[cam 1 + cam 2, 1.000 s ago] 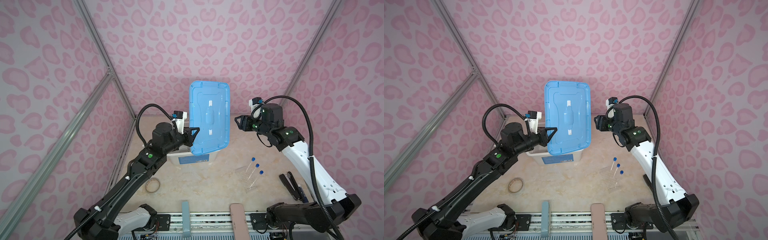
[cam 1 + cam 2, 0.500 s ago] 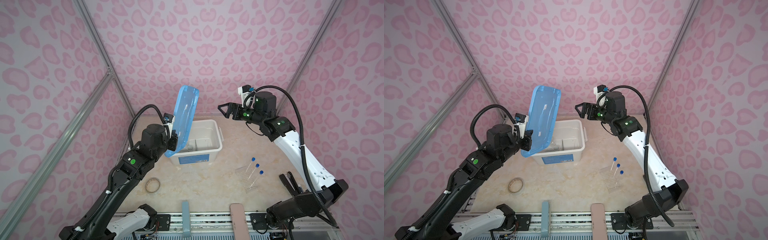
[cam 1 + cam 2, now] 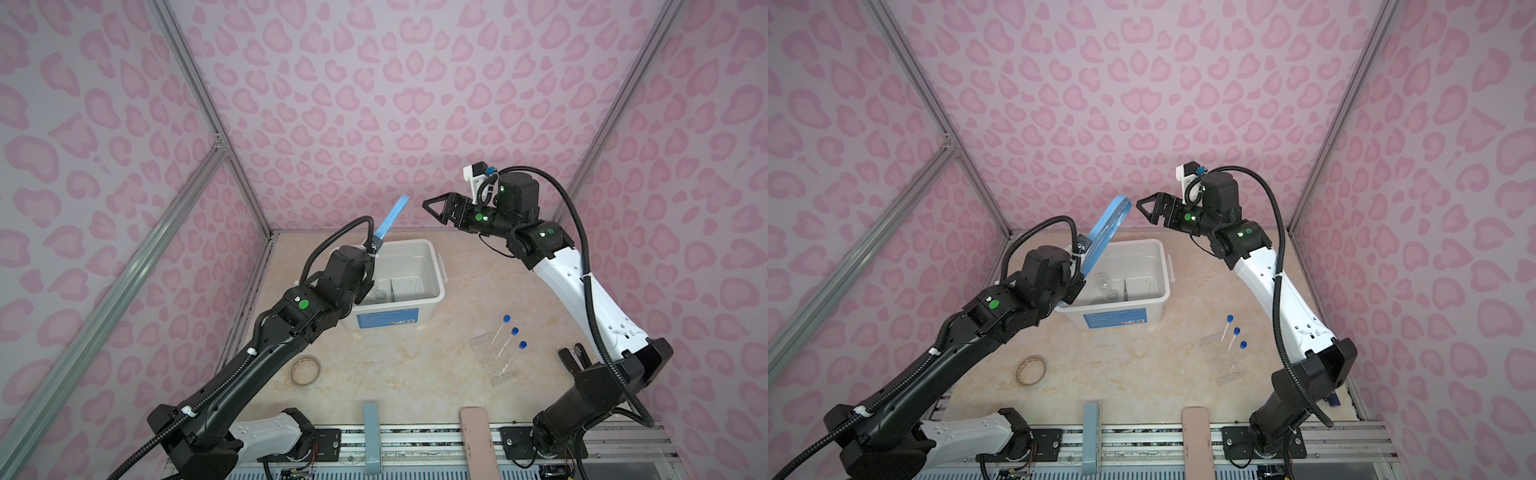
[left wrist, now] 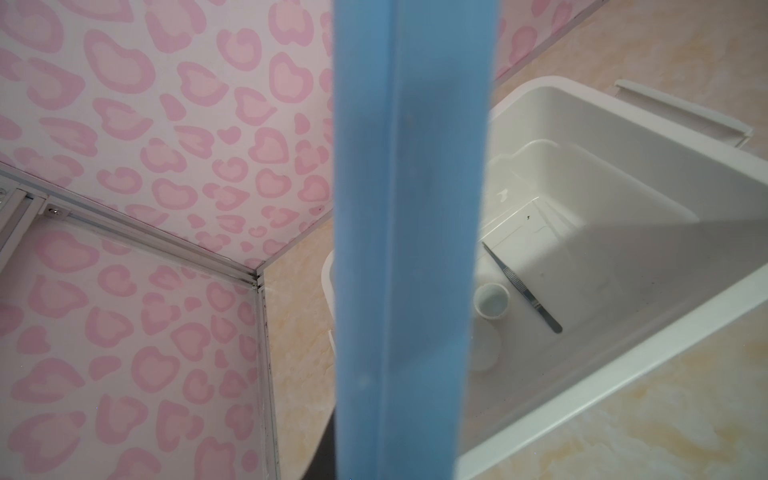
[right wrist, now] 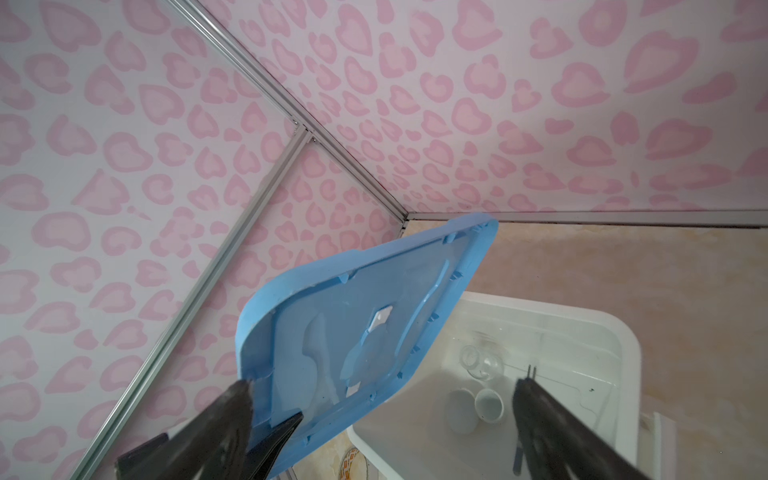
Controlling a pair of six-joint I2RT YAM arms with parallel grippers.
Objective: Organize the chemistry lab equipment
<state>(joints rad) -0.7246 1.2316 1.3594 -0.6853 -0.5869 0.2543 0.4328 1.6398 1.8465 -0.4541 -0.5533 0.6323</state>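
My left gripper (image 3: 373, 250) is shut on the edge of the blue lid (image 3: 392, 219), which stands nearly upright at the left side of the open white tub (image 3: 437, 277); the lid (image 4: 411, 249) fills the middle of the left wrist view. Inside the tub lie metal tweezers (image 4: 524, 289), two white round dishes (image 5: 489, 405) and a small clear glass cup (image 5: 478, 360). Three blue-capped tubes (image 3: 513, 332) lie on the table to the right of the tub. My right gripper (image 3: 432, 207) hangs open in the air behind the tub's right end, holding nothing.
A brown-rimmed round ring (image 3: 305, 371) lies on the table in front of the tub. Clear wrapping (image 3: 500, 372) lies below the tubes. A black tool (image 3: 573, 358) sits by the right arm's base. Blue (image 3: 371, 432) and pink (image 3: 478, 442) bars stand at the front edge.
The right gripper opened wide and rose up and back. The left gripper swung the lid off the tub to the left, now edge-on, uncovering the tub.
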